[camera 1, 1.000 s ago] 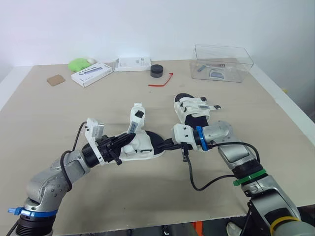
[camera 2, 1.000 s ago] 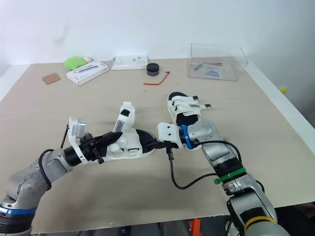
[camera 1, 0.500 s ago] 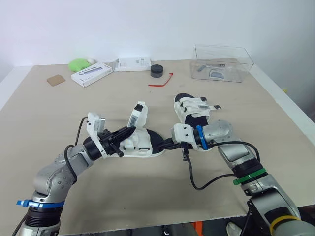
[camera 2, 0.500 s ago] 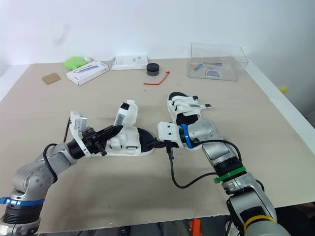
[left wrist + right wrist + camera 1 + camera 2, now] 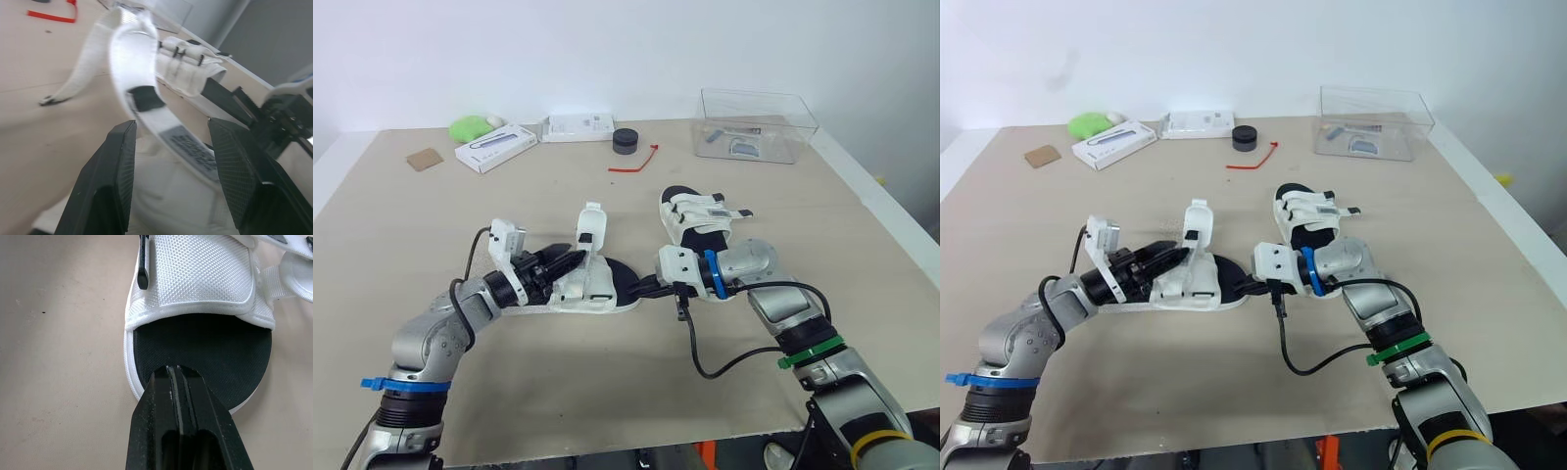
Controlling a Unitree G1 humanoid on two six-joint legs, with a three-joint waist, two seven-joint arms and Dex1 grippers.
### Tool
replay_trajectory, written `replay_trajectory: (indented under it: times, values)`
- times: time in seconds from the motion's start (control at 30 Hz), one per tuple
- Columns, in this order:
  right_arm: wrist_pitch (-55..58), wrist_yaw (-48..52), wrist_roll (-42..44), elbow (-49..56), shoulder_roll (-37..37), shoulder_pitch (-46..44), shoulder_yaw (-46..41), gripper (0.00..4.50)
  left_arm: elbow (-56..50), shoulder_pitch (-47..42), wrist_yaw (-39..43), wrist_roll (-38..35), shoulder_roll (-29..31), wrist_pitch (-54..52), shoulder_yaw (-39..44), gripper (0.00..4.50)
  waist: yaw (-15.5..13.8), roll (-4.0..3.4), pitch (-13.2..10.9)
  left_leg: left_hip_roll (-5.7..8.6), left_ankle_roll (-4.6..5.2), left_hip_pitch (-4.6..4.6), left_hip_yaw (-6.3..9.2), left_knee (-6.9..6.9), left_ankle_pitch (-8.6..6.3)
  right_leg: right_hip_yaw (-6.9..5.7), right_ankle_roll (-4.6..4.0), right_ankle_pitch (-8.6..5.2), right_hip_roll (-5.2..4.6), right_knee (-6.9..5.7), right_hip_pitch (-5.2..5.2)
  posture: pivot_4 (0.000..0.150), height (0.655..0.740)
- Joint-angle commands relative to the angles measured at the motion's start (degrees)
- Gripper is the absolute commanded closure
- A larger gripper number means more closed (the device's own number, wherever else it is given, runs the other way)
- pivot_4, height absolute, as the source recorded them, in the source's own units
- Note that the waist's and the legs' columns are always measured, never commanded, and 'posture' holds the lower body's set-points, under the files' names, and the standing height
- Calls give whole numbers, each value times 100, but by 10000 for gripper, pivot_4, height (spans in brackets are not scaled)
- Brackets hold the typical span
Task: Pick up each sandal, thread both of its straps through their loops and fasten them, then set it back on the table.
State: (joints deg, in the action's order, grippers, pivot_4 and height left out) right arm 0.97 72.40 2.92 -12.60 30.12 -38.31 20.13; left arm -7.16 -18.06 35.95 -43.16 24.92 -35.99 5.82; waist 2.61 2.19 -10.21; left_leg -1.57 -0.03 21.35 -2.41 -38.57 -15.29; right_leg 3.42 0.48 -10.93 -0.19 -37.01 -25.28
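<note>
A white sandal with a black footbed (image 5: 597,286) lies mid-table, one strap (image 5: 590,227) standing upright. My left gripper (image 5: 570,260) is at the sandal's heel side, open; in the left wrist view the raised strap (image 5: 139,83) stands between its fingers (image 5: 105,186). My right gripper (image 5: 642,288) is shut, its tip resting on the black footbed (image 5: 205,347) at the toe end. The second white sandal (image 5: 700,217) lies just behind the right gripper, straps across it.
At the back stand a clear plastic box (image 5: 756,124), a black round puck (image 5: 625,141), a red tie (image 5: 636,162), two white boxes (image 5: 495,148) (image 5: 578,127), a green object (image 5: 470,127) and a brown card (image 5: 425,159). The table's right edge (image 5: 891,211) is well away from the sandals.
My left gripper has moved right along the sandal to the raised strap, which now stands more upright. The right gripper has stayed on the toe end.
</note>
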Motion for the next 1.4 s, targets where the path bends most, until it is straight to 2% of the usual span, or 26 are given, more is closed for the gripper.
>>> replay_trajectory:
  times: [0.03, 0.17, 0.4, 0.9, 1.0, 1.1, 1.13, 1.4]
  values:
    - [-14, -9, -32, 104, 80, -12, -66, 45000, 154, -281, 95, 2, 14, 112, 252, 20745, 0, 0, 0, 0, 0, 0, 0, 0, 0, -1, 0, 0, 0, 0, 0, 1500, 7400]
    - [-24, -13, -41, 58, 60, -62, -61, 45000, 448, -546, 348, -199, 168, -278, 361, 20745, 2, 0, 0, 0, 0, 2, 0, 0, 0, -2, 0, 0, 0, 1, 0, 1500, 7400]
    - [-25, -22, -44, 89, 79, -35, -66, 45000, 436, -806, 1186, -638, 663, -1520, 8, 20745, 5, 1, 0, -1, -1, 5, 4, 1, -1, -5, 3, -2, 1, 3, -2, 1500, 7400]
    - [52, -100, -43, 227, 114, 72, -82, 45000, 1387, -1595, 1884, -91, 847, -2051, -595, 20745, 4, 1, 0, 2, -1, 4, 5, 1, -1, -5, 2, -3, 0, 2, -1, 1500, 7400]
    - [78, -111, -40, 277, 133, 102, -88, 45000, 1446, -1626, 2024, 2, 901, -2111, -675, 28473, 4, 1, 0, 2, -1, 4, 6, 1, -1, -5, 2, -3, 0, 2, -1, 1500, 7400]
    - [82, -123, -42, 322, 161, 149, -86, 45000, 1524, -1666, 2102, 37, 914, -2177, -636, 42059, 4, 0, 0, 2, -1, 5, 6, 1, -1, -6, 2, -4, 0, 2, -2, 1500, 7400]
    - [80, -128, -42, 336, 170, 164, -83, 45000, 1534, -1673, 2118, 45, 911, -2186, -620, 44139, 3, 1, 0, 2, -1, 5, 6, 1, -1, -5, 3, -5, 0, 2, -2, 1500, 7400]
    - [67, -125, -44, 307, 138, 120, -47, 45000, 1626, -1787, 2084, 99, 746, -2018, -363, 44139, 2, 1, 0, 3, -3, 7, 7, 1, -2, -6, 7, -8, -3, 3, -2, 1500, 7400]
